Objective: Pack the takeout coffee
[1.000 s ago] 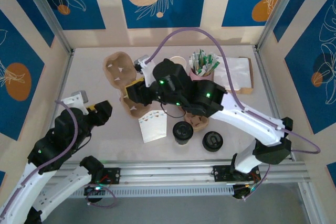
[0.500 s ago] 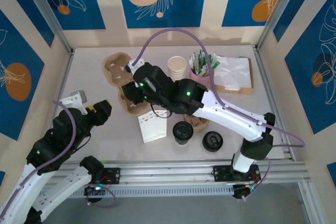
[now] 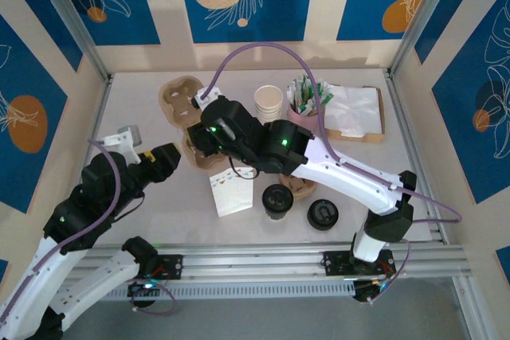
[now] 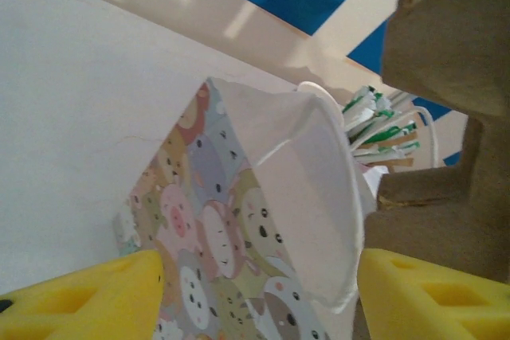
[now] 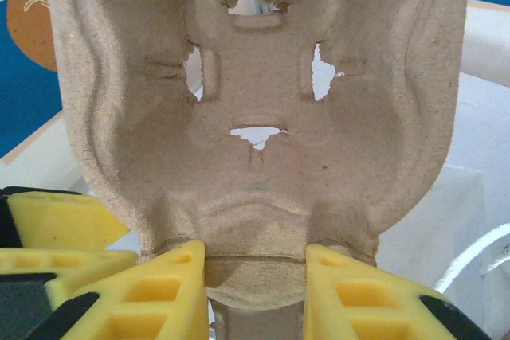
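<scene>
While in the right tool, pulp carrier; cartoon-animal bag.

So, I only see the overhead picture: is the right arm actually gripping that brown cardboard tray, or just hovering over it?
Observer: Gripping. The right wrist camera shows its yellow jaws closed on the rim of the tray.
Visitor: And the left arm, is it holding anything?
Observer: No. The left wrist camera shows those jaws standing open, gripping nothing, and facing a paper bag printed with cartoon animals.
</scene>
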